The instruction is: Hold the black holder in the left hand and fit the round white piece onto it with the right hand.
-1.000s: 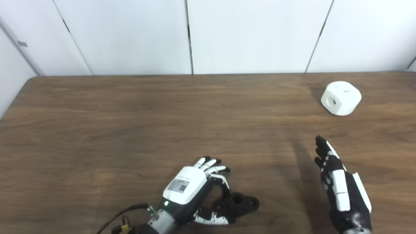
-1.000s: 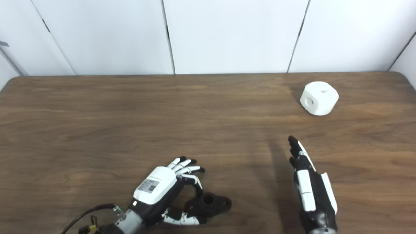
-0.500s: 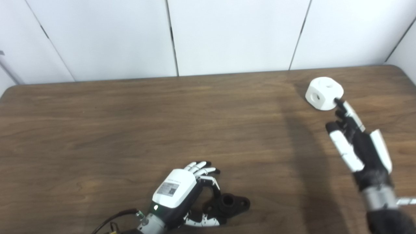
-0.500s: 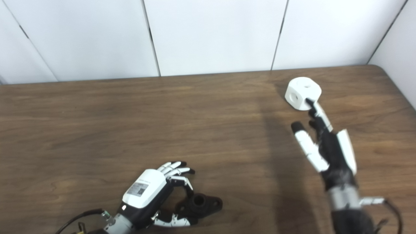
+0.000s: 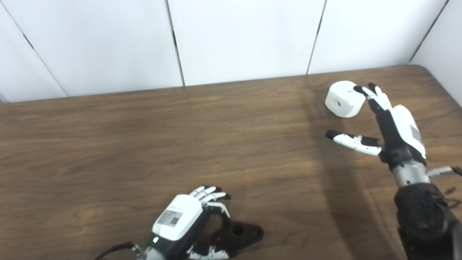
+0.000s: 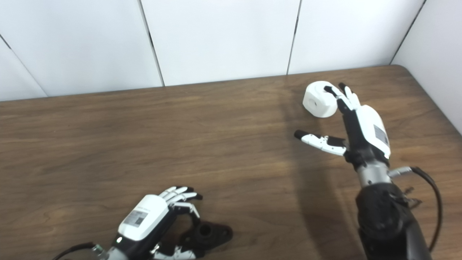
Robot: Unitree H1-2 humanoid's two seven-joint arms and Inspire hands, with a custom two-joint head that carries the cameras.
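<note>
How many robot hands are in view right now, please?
2. The left robot hand is near the front edge at the black holder; the right robot hand is far right, fingers spread at the round white piece.

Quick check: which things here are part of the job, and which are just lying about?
In the job:
black holder
white piece
left hand, at the holder
right hand, open at the piece

Lying about:
nothing besides the table

Bare robotics lab or test cell, plain white wall panels [image 5: 245, 36] with dark seams across the top of the frame, wood-grain tabletop [image 5: 144, 137] filling the rest, cabled robot hand [image 6: 364, 126] at right
</note>
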